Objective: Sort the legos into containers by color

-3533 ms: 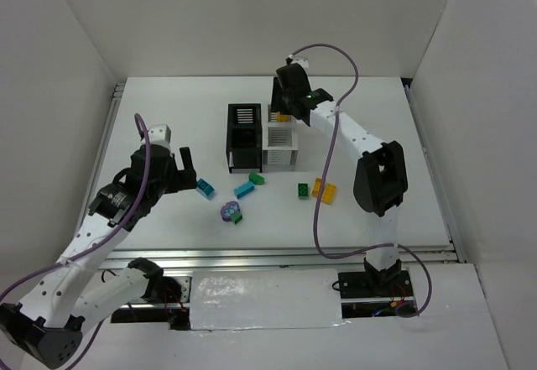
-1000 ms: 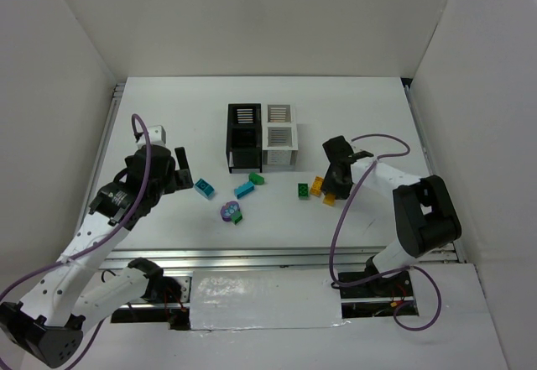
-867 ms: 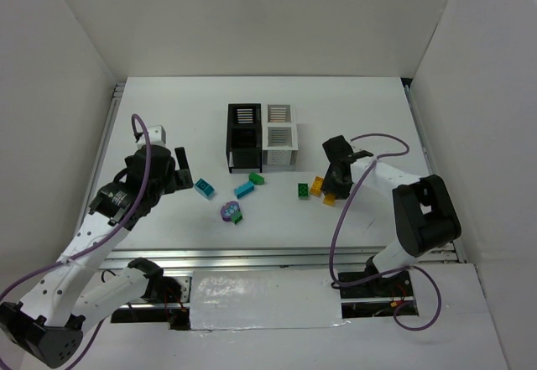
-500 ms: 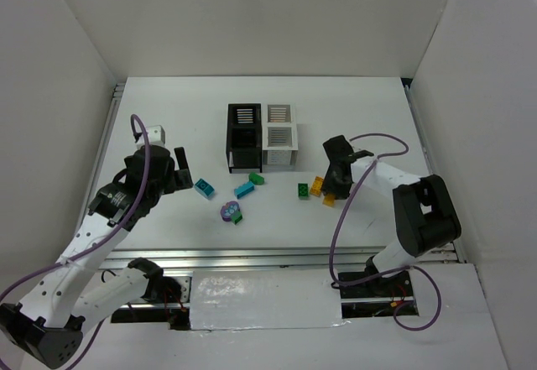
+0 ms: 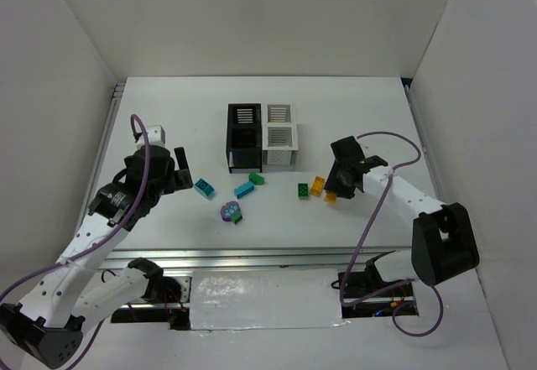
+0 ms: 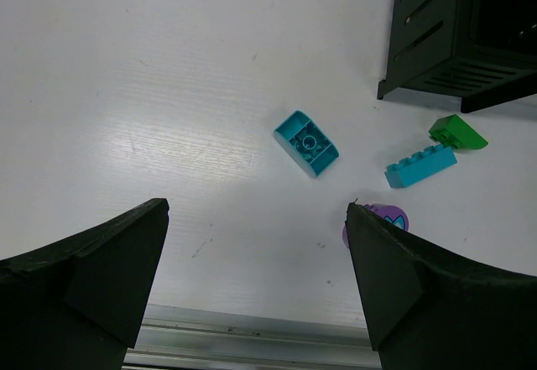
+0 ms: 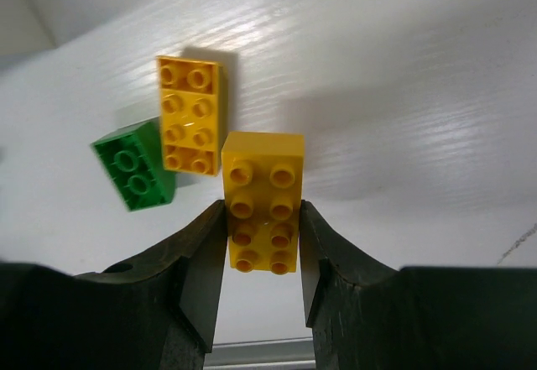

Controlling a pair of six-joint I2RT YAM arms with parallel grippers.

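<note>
My right gripper (image 7: 263,219) is shut on a yellow brick (image 7: 263,198), its jaws pressed on both long sides; in the top view it (image 5: 337,187) is at the right of the loose legos. Another yellow brick (image 7: 190,114) and a green brick (image 7: 134,164) lie just beyond it. My left gripper (image 6: 252,257) is open and empty above a teal brick (image 6: 307,143), a long teal brick (image 6: 421,166), a green piece (image 6: 457,132) and a purple piece (image 6: 388,217). The black (image 5: 244,138) and white (image 5: 280,135) containers stand at the table's middle back.
White walls enclose the table on three sides. A metal rail (image 5: 252,254) runs along the near edge. A small green piece (image 5: 238,217) touches the purple one. The black container's slatted corner (image 6: 453,43) shows at the left wrist view's upper right.
My right arm came from over the white container down to the yellow bricks and its jaws are now shut on one; its elbow has swung right. The left arm has not moved.
</note>
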